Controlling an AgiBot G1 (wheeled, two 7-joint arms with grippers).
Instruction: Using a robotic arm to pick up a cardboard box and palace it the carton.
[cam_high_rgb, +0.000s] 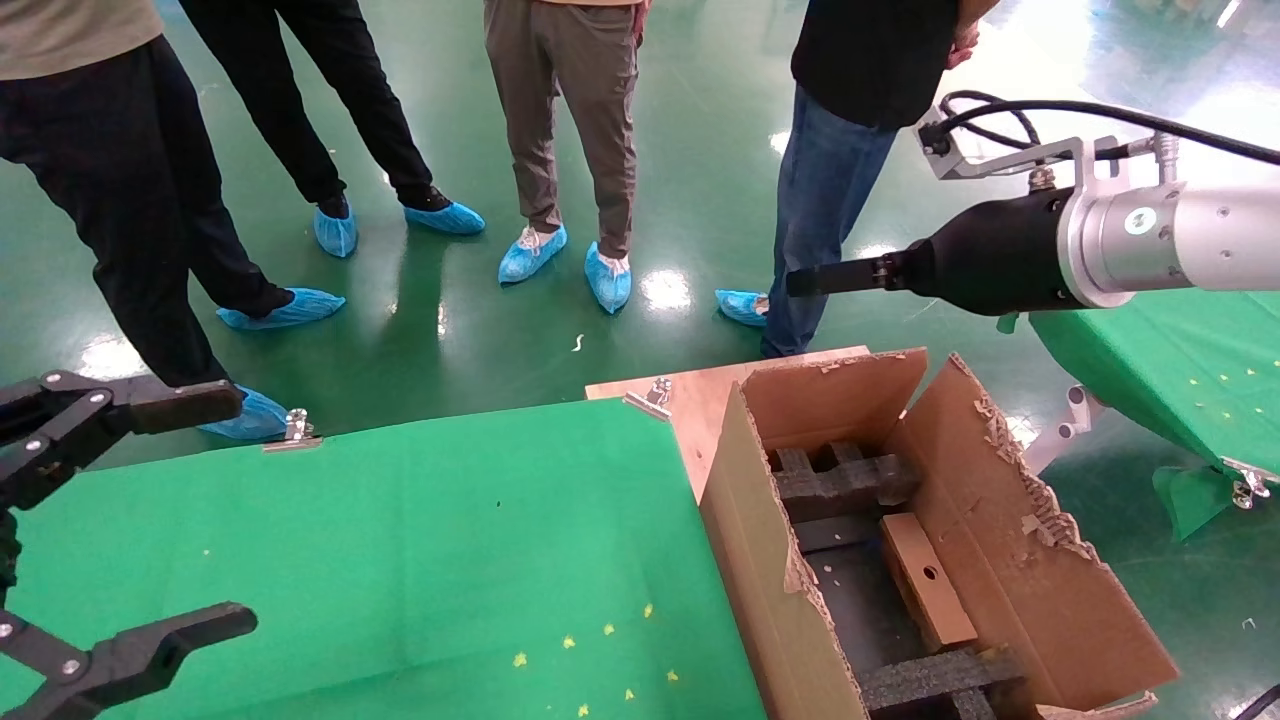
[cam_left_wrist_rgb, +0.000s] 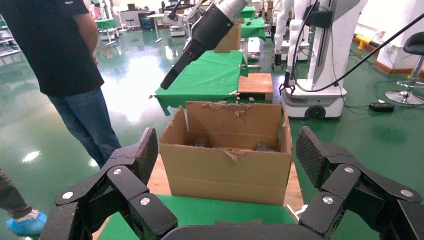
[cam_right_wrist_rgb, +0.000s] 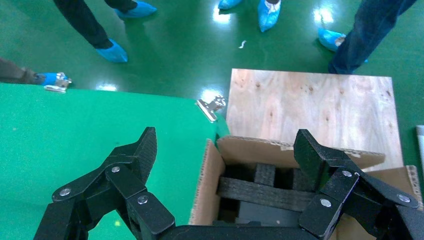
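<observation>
Glossy green floor throughout, bright light patches reflecting off it. Four people stand close by, all in blue shoe covers. Near table draped in green cloth, held by metal clips; small yellow flecks on the cloth. Bare plywood board beside it. Second green-clothed table farther off. Deeper in the room: white machine bases with black cables, more tables, a black stool at the edge.
</observation>
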